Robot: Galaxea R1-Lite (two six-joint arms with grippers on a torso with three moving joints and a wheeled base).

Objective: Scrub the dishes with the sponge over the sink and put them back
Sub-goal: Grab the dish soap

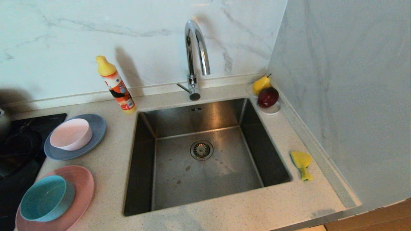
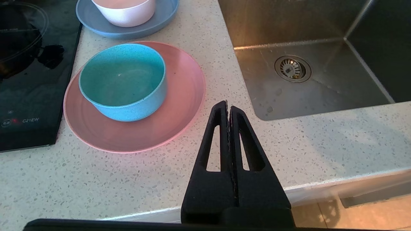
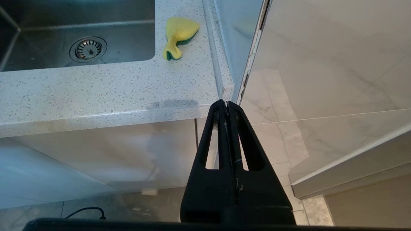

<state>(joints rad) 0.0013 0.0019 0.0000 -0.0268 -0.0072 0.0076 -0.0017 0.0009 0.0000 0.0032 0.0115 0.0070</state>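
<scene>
The left pincer (image 2: 228, 107) has its two black fingers pressed together with nothing between them, and it hangs over the front edge of the speckled desk (image 2: 96, 179), just beside the pink plate (image 2: 189, 96). The teal bowl (image 2: 123, 81) sits on that pink plate. Behind it the pale pink-white bowl (image 2: 125, 14) sits on the blue-grey plate (image 2: 96, 25), and a black cooktop (image 2: 29, 80) runs along the outer side of the dishes. The right pincer (image 3: 227, 104) is also closed on nothing, and it hangs in front of the desk's right front corner, near the marble side wall (image 3: 321, 64). The yellow sponge (image 3: 178, 35) lies on the narrow strip of desk between the sink (image 3: 64, 19) and that wall, close to the sink's edge. There is bare desk along the whole front of the sink. Only the head view shows the back of the desk: the tall chrome tap (image 1: 196, 57) behind the sink, a tilted soap bottle (image 1: 116, 85) by the sink's back left corner, and a small white saucer (image 1: 273, 110) in the right back corner with a yellow pear (image 1: 260, 84) and a dark red apple (image 1: 268, 97) on it. Neither pincer shows in the head view. The floor below the desk shows mostly in the wrist views.
</scene>
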